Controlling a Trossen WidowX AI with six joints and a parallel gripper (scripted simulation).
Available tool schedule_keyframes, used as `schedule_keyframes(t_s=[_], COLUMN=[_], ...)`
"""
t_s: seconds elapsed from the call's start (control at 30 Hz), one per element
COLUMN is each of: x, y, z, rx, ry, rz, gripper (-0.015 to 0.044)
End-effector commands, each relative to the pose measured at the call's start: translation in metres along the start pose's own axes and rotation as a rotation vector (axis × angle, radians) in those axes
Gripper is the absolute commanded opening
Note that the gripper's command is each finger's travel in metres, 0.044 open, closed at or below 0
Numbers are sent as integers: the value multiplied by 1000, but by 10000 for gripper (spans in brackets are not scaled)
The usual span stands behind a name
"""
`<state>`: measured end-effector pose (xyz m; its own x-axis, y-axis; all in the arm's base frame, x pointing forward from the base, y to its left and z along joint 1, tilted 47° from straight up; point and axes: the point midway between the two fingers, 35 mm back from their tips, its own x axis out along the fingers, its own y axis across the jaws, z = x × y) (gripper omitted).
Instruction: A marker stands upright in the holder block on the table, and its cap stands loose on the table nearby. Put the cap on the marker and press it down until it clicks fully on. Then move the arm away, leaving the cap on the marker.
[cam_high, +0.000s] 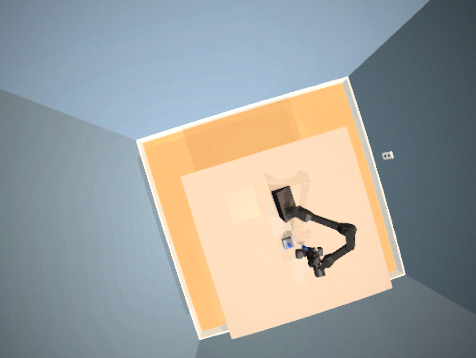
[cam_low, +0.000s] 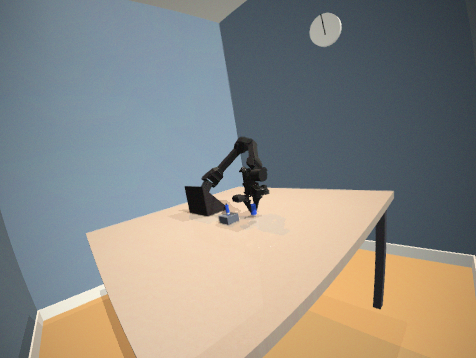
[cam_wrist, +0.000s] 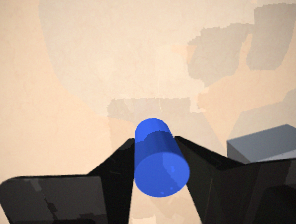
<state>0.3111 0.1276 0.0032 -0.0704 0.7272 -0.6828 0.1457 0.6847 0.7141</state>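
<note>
The blue cap (cam_high: 304, 247) (cam_low: 254, 211) (cam_wrist: 162, 175) stands upright at table level. My gripper (cam_low: 253, 206) (cam_wrist: 154, 142) points down over it and is shut on the cap, one finger on each side. Whether the cap's lower end touches the table cannot be told. The grey holder block (cam_high: 286, 242) (cam_low: 229, 219) (cam_wrist: 265, 144) sits on the table a short way to the side, at the right edge of the wrist view. The blue marker (cam_low: 227, 209) stands upright in it, its tip bare; the wrist view does not show the marker.
The arm's black base (cam_high: 284, 202) (cam_low: 201, 201) stands on the table (cam_high: 225, 280) (cam_low: 200, 280) behind the holder block. The arm arches up and out from the base and comes down beside the block. Shadows of the arm fall across the table.
</note>
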Motion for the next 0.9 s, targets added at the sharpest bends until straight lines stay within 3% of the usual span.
schedule_keyframes(t_s=[0.0, 0.5, 0.87], x=[-13, -48, -64], y=[2, 1, -35], z=[4, 2, -3], rx=[-10, -10, -6], ry=[-12, -12, -20], rz=[1, 1, -18], gripper=[0, 0, 0])
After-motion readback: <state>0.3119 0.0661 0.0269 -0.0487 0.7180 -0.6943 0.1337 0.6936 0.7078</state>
